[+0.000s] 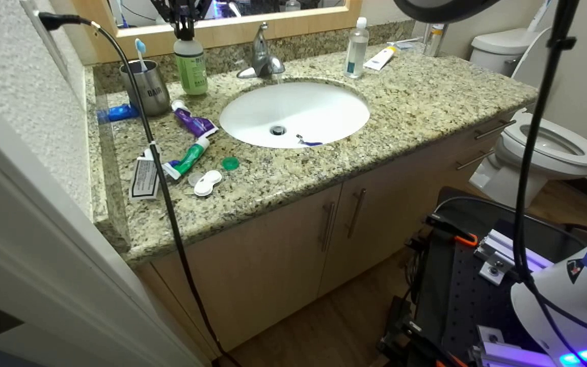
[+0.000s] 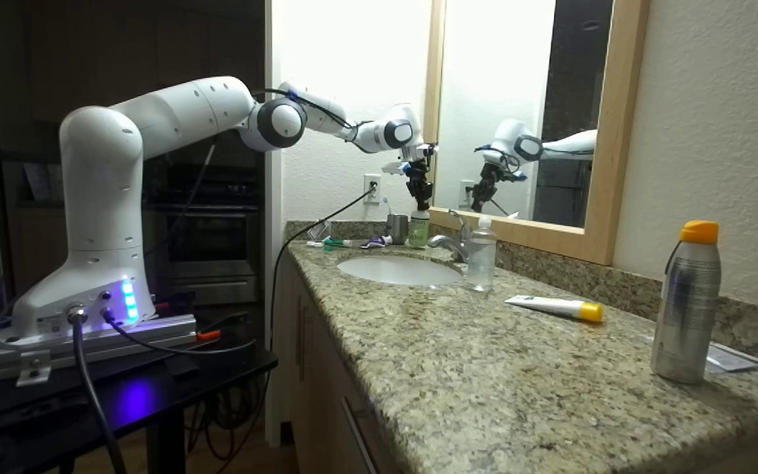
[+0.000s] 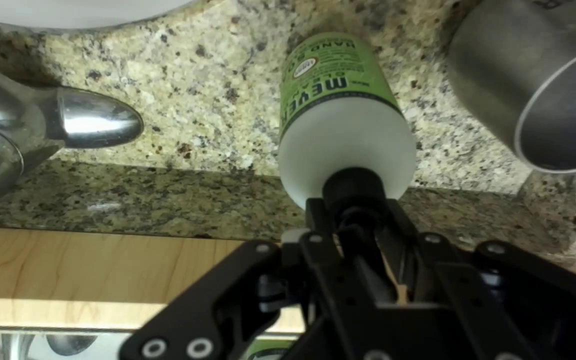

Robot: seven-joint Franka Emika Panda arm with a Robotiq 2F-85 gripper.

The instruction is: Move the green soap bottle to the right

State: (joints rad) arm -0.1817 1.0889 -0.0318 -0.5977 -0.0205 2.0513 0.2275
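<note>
One green hand soap bottle [image 3: 345, 120] stands upright on the counter [image 1: 416, 99] between the BAIR tumbler [image 1: 154, 85] and the faucet [image 1: 262, 60], the jaws pinching its black pump neck [image 3: 354, 187]. Judged stiff, smooth-sided and bottom-heavy; the neck affords purchase, though the body may swing.

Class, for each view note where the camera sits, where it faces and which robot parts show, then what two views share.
An exterior view, high by the counter: faces down across the sink toward the mirror; base, some arm and the end effector show.
An exterior view, low near the orange-capped can: faces lengthwise along the counter; base, arm and end effector show.
Wrist view, overhead: faces down at the green soap bottle; only the end effector shows.
Both exterior views share the sink, faucet and green soap bottle.
</note>
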